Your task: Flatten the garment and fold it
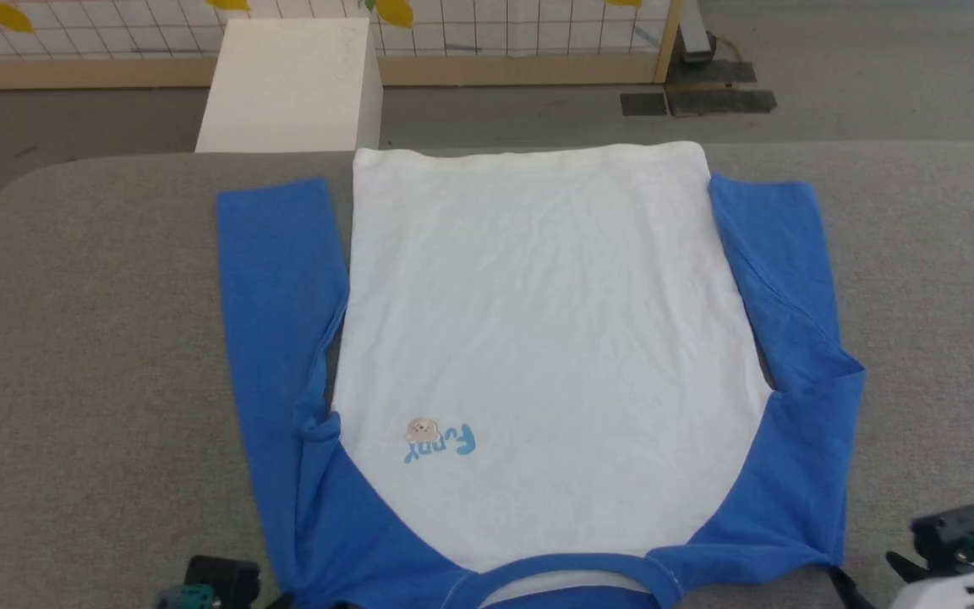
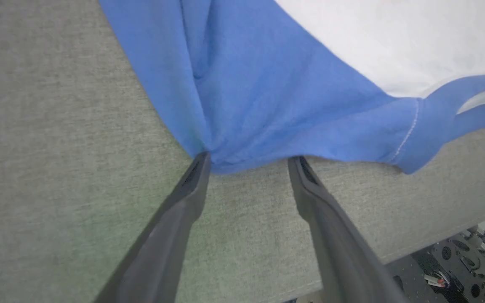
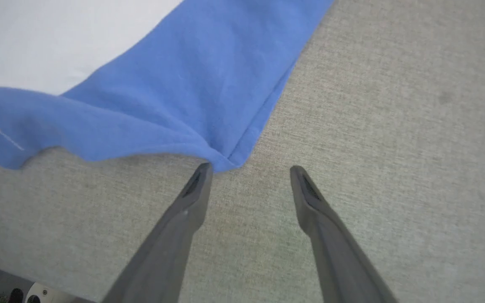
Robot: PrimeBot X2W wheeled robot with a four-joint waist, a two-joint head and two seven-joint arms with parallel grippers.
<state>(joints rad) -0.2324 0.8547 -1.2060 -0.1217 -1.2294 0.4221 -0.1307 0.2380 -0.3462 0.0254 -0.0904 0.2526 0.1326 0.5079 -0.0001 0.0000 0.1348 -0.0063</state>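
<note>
Left pincer (image 2: pixel 249 162) jaws apart, tips right at the garment's (image 1: pixel 538 338) blue shoulder edge. Right pincer (image 3: pixel 249 168) also apart, one tip at the other shoulder corner (nothing clamped). Garment lies flat on the grey counter (image 1: pixel 73 338), neckband nearest and cut off by the head view's bottom edge, hem farthest.

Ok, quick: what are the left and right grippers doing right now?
Left gripper: open, at the garment's blue shoulder edge, holding nothing.
Right gripper: open, holding nothing.
</note>
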